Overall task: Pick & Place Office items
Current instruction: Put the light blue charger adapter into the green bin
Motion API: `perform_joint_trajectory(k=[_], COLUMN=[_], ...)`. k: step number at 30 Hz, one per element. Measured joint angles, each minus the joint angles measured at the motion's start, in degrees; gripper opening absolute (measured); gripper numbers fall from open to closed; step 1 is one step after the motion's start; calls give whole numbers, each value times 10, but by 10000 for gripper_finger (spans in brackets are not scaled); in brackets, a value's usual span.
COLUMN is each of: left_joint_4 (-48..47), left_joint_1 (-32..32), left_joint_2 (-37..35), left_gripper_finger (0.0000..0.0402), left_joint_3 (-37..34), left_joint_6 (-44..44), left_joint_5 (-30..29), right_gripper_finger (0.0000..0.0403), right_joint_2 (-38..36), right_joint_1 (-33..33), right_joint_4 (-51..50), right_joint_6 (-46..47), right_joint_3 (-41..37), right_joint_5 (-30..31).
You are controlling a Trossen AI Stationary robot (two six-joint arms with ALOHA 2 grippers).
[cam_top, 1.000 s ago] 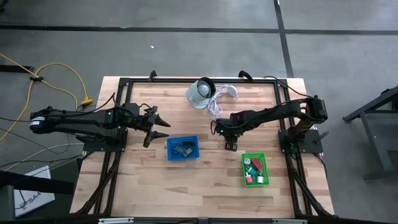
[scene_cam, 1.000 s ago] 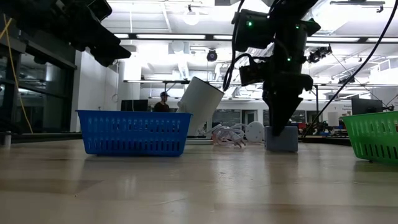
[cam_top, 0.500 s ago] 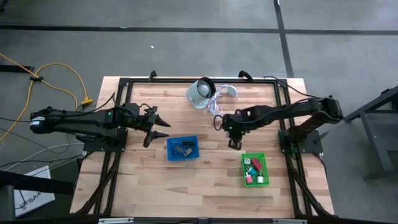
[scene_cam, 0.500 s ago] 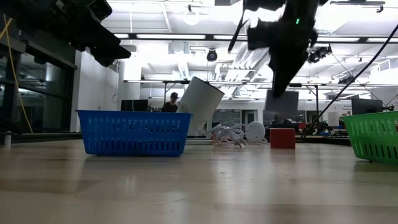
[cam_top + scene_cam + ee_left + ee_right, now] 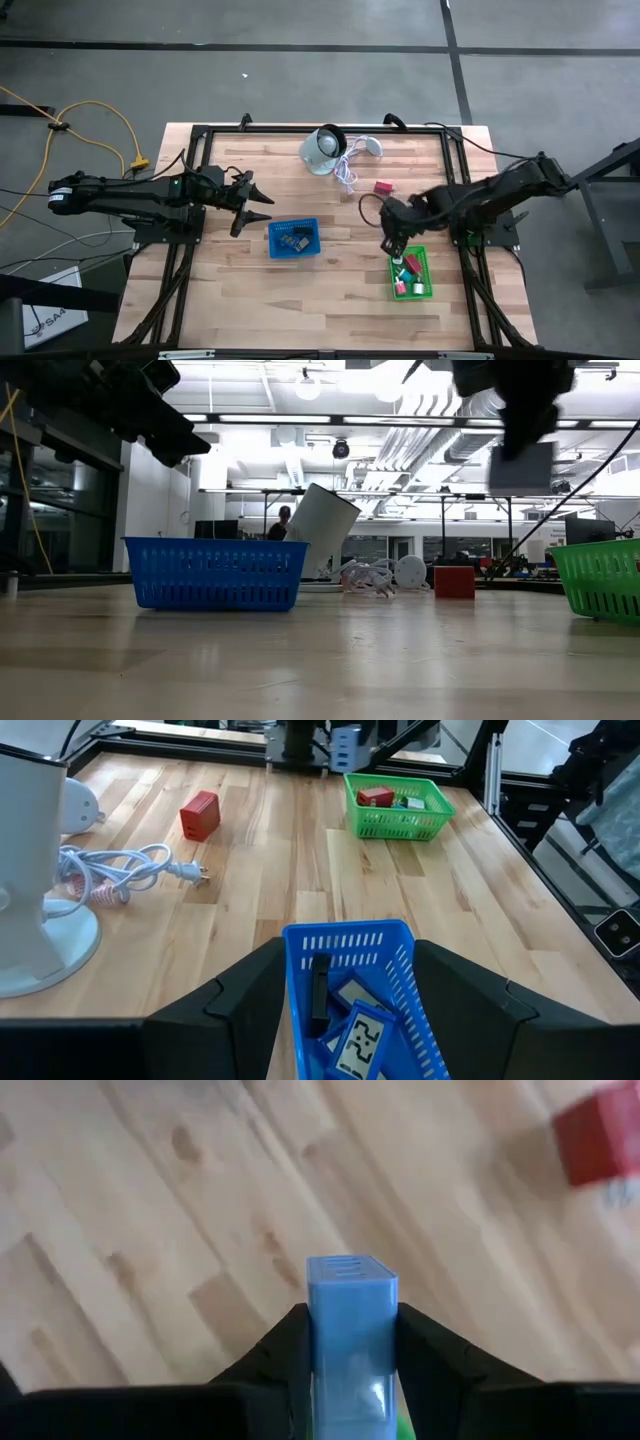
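Note:
My right gripper (image 5: 388,243) is shut on a pale blue block (image 5: 350,1325), held in the air just beyond the far left corner of the green basket (image 5: 410,272). In the low view the block (image 5: 521,465) hangs high above the table. A red block (image 5: 383,187) rests flat on the table, farther back. My left gripper (image 5: 265,206) hovers open, left of the blue basket (image 5: 293,238), which holds dark rectangular items (image 5: 352,1038). Red, green and white pieces (image 5: 404,266) lie in the green basket. My right gripper pinches the pale blue block by two opposite sides (image 5: 350,1370) between its two fingers. The fingers (image 5: 527,415) come steeply from above. The block's free end (image 5: 350,1270) sticks out past the fingertips, and the block is lifted clear of the table.
A white round device (image 5: 322,150) with its coiled white cable (image 5: 347,172) stands at the far middle. The black frame rail (image 5: 320,128) runs along the table's edges. Bare wood (image 5: 340,300) lies at the front, between and before the baskets.
My right gripper has lifted the pale blue block off the table and carried it up and toward the green basket, rolling its wrist on the way. The red block, hidden by the arm a second ago, now shows on the table.

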Motion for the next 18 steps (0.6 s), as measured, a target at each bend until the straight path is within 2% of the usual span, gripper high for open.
perform_joint_trajectory(k=[10,18], left_joint_4=[0,0], left_joint_1=[0,0], left_joint_2=[0,0], left_gripper_finger=[211,211], left_joint_3=[0,0], left_joint_6=[0,0], left_joint_5=[0,0], right_gripper_finger=[107,107], right_joint_2=[3,49], right_joint_1=[162,265], right_joint_4=[-21,-26], right_joint_6=[272,472], right_joint_3=[0,-1], right_joint_5=[52,93])
